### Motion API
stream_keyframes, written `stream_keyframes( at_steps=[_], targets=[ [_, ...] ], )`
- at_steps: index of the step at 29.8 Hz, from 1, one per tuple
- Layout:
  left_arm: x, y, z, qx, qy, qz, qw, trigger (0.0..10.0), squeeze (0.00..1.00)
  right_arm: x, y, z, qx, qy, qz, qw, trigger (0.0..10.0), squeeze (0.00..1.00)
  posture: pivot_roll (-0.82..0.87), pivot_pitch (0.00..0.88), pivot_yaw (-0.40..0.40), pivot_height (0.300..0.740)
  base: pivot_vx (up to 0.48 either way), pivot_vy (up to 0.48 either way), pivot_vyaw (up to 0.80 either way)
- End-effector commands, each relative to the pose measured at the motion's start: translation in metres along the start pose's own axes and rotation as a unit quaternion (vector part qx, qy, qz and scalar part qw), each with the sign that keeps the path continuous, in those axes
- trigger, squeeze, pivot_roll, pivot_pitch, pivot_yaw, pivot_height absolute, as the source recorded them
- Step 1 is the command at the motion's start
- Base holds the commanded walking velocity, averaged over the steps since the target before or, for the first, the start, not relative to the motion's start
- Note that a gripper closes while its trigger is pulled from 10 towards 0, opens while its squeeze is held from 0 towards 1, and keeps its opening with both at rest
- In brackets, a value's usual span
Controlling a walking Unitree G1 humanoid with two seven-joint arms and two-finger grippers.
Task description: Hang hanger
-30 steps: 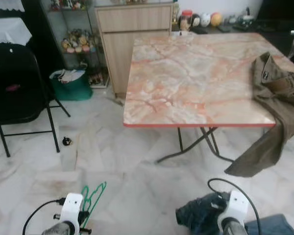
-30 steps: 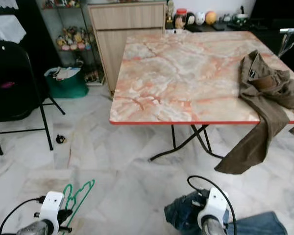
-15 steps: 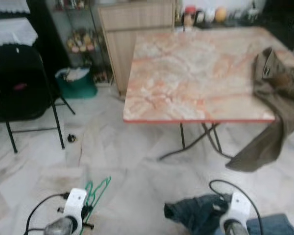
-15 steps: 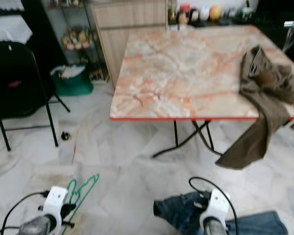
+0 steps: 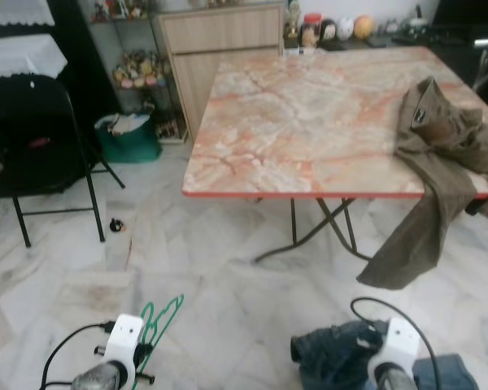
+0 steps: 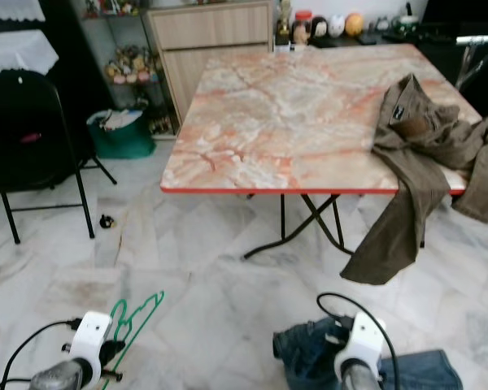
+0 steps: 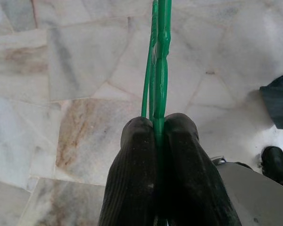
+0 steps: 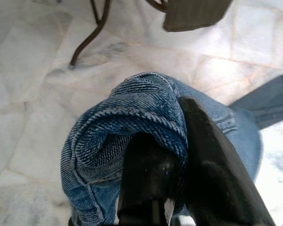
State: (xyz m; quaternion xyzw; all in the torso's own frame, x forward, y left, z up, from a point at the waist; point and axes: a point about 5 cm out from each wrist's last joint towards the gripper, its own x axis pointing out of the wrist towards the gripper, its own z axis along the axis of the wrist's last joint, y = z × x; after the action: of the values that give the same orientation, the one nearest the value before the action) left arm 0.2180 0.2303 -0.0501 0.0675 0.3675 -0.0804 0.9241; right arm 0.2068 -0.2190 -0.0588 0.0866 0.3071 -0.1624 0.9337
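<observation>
A pale marble floor [image 5: 220, 276] spreads under everything. On it stands a folding table [image 5: 309, 122] with a pink marbled top and a red edge, on crossed black legs. A pair of olive-brown trousers [image 5: 443, 154] lies on the right side of the table and hangs down over its front edge. Behind the table is a light wooden cabinet [image 5: 215, 49], and beside it a glass shelf with small figurines [image 5: 138, 69]. On the left stands a black folding chair [image 5: 41, 146], and a green basket [image 5: 130, 138] sits on the floor near the shelf.

Low in front, the right tool [image 8: 174, 155] is closed on a bundle of blue jeans [image 6: 309, 353]; the denim is folded over one finger and pinched between the two. The rest of the jeans hangs down near the floor.

The left tool [image 7: 158, 134] is closed tight on a green wire hanger [image 5: 159, 321], with both black fingers [image 7: 134, 174] pressed on the thin wire. The hanger points forward from the tool, above the floor, on the robot's left side, well apart from the table.
</observation>
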Motion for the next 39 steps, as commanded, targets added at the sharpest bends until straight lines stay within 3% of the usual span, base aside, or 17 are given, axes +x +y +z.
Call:
stream_keyframes(
  at_steps=[1, 7, 8, 10, 12, 17, 20, 21, 23, 29, 31, 34, 35, 39],
  targets=[
    [-0.003, 0.007, -0.005, -0.002, 0.010, 0.009, 1.000, 10.0, 0.00, 0.004, 0.006, 0.014, 0.002, -0.033, 0.009, 0.999, 10.0, 0.00, 0.10, 0.000, 0.068, 0.740, 0.000, 0.000, 0.00],
    [-0.003, 0.005, -0.008, -0.003, 0.016, 0.013, 1.000, 10.0, 0.00, 0.008, 0.015, 0.039, -0.030, -0.097, 0.010, 0.995, 10.0, 0.00, 0.10, 0.000, 0.070, 0.740, 0.000, 0.000, 0.00],
    [-0.003, 0.005, -0.009, -0.004, 0.018, 0.016, 1.000, 10.0, 0.00, 0.009, 0.021, 0.056, -0.038, -0.144, 0.024, 0.989, 10.0, 0.00, 0.10, 0.000, 0.069, 0.740, 0.000, 0.000, 0.00],
    [-0.003, 0.006, -0.009, -0.004, 0.019, 0.018, 1.000, 10.0, 0.00, 0.009, 0.023, 0.062, -0.038, -0.159, 0.028, 0.986, 10.0, 0.00, 0.10, 0.000, 0.068, 0.740, 0.000, 0.000, 0.00],
    [-0.004, 0.006, -0.010, -0.005, 0.020, 0.020, 1.000, 10.0, 0.00, 0.008, 0.026, 0.089, -0.057, -0.230, 0.032, 0.971, 10.0, 0.00, 0.10, 0.000, 0.068, 0.740, 0.000, 0.000, 0.00],
    [-0.004, 0.005, -0.010, -0.006, 0.020, 0.021, 1.000, 10.0, 0.00, 0.003, 0.038, 0.110, -0.068, -0.294, 0.058, 0.952, 10.0, 0.00, 0.09, 0.000, 0.068, 0.740, 0.000, 0.000, 0.00],
    [-0.004, 0.005, -0.010, -0.008, 0.018, 0.022, 1.000, 10.0, 0.00, -0.009, 0.054, 0.123, -0.111, -0.354, 0.099, 0.923, 10.0, 0.00, 0.10, 0.000, 0.065, 0.740, 0.000, 0.000, 0.00],
    [-0.004, 0.005, -0.010, -0.008, 0.018, 0.022, 1.000, 10.0, 0.00, -0.009, 0.054, 0.123, -0.111, -0.354, 0.099, 0.923, 10.0, 0.00, 0.10, 0.000, 0.065, 0.740, 0.000, 0.000, 0.00],
    [-0.004, 0.005, -0.010, -0.010, 0.017, 0.024, 1.000, 10.0, 0.00, -0.022, 0.064, 0.139, -0.124, -0.406, 0.114, 0.898, 10.0, 0.00, 0.09, 0.000, 0.065, 0.740, 0.000, 0.000, 0.00],
    [-0.004, 0.005, -0.010, -0.011, 0.017, 0.025, 0.999, 10.0, 0.00, -0.037, 0.074, 0.158, -0.109, -0.452, 0.121, 0.877, 10.0, 0.00, 0.09, 0.000, 0.068, 0.740, 0.000, 0.000, 0.00],
    [-0.004, 0.005, -0.010, -0.012, 0.018, 0.026, 0.999, 10.0, 0.00, -0.050, 0.085, 0.174, -0.097, -0.486, 0.128, 0.859, 10.0, 0.00, 0.09, 0.000, 0.069, 0.740, 0.000, 0.000, 0.00],
    [-0.004, 0.005, -0.010, -0.012, 0.018, 0.027, 0.999, 10.0, 0.00, -0.056, 0.090, 0.180, -0.097, -0.501, 0.130, 0.850, 10.0, 0.00, 0.09, 0.000, 0.071, 0.740, 0.000, 0.000, 0.00],
    [-0.003, 0.005, -0.010, -0.012, 0.018, 0.027, 0.999, 10.0, 0.00, -0.066, 0.099, 0.196, -0.086, -0.524, 0.132, 0.837, 10.0, 0.00, 0.09, 0.000, 0.073, 0.740, 0.000, 0.000, 0.00],
    [-0.004, 0.006, -0.009, -0.014, 0.015, 0.033, 0.999, 10.0, 0.00, -0.074, 0.107, 0.211, -0.085, -0.540, 0.137, 0.826, 10.0, 0.00, 0.09, 0.000, 0.072, 0.740, 0.000, 0.000, 0.00]
  ],
)
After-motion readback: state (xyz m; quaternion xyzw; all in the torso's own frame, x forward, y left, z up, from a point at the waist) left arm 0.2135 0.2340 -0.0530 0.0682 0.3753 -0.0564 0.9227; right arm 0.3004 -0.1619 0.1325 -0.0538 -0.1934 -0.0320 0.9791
